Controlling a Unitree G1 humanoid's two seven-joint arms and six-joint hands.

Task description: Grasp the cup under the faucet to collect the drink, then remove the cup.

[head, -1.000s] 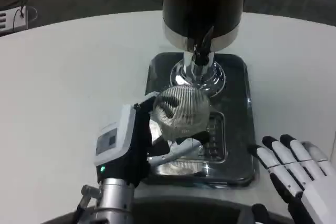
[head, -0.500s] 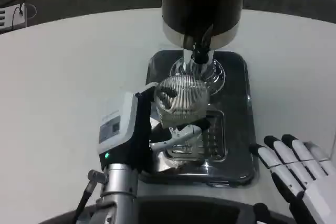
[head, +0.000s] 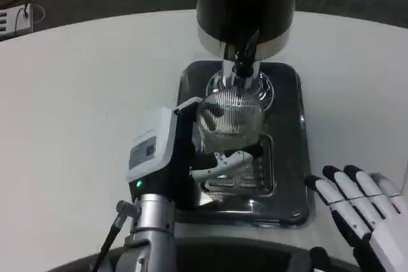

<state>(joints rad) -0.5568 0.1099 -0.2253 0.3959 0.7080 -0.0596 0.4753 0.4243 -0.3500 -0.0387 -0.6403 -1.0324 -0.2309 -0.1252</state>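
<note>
Left hand [head: 191, 157] grasps the clear ribbed plastic cup [head: 231, 118], held just below the black faucet [head: 242, 62] of the dark steel-banded dispenser [head: 245, 4], over the grey drip tray [head: 290, 157]. Right hand [head: 360, 211] open, idle. Step: positioning to fill. Next, likely: steady the cup's mouth under the spout.

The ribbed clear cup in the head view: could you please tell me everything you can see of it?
The ribbed clear cup looks like thin transparent plastic with fine vertical ridges and a round open rim. It appears upright, just below the black faucet of the dark drink dispenser, above the shiny metal drip tray. The left hand grips its side. Whether it holds liquid cannot be told.
</note>
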